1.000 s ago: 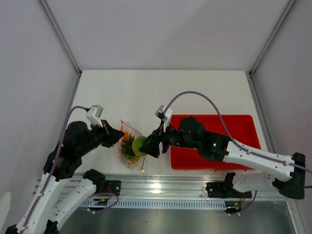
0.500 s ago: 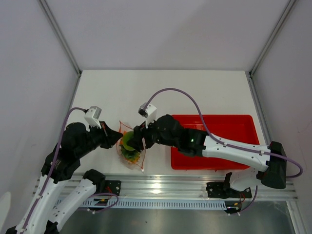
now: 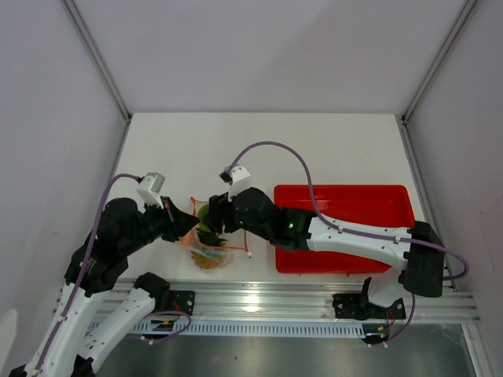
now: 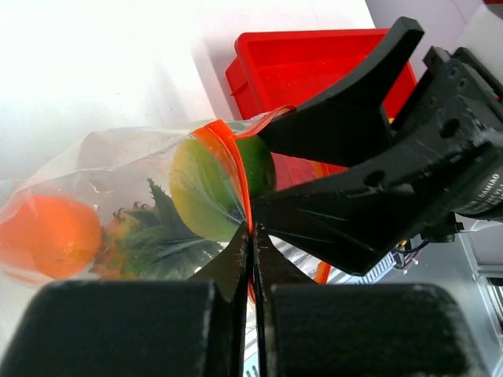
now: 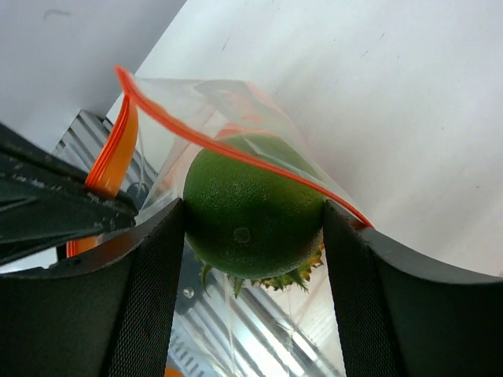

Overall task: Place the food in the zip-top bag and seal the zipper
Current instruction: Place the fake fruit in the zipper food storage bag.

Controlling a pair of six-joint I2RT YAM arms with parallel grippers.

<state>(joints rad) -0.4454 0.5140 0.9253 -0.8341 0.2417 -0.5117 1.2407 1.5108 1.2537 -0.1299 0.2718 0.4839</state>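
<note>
The task is partway through. At the lower left of the top view, a small clear plastic zip-top bag (image 3: 211, 253) hangs above the white bench (image 3: 314, 149), held open between the two arms. The left arm's fingers (image 4: 251, 247) are closed almost completely together, pinching one side of the thin orange-red zipper strip (image 4: 233, 169) at the bag's mouth. The right arm's fingers (image 3: 212, 224) are spread around a green round toy fruit (image 5: 251, 216) and grip it on both sides. That fruit sits right in the mouth, with the strip crossing over it, so it looks half in and half out. Inside the bag the left wrist view shows one orange ball (image 4: 51, 232) and one pineapple with green leaves (image 4: 161, 232). By my judgement, what remains is to let the green fruit go inside, add any piece not yet bagged, and press the zipper closed along its length. The count is one bag, one red rectangular tray (image 3: 369, 212) at the right, and three fruits I can make out; I cannot pick out a lemon.
</note>
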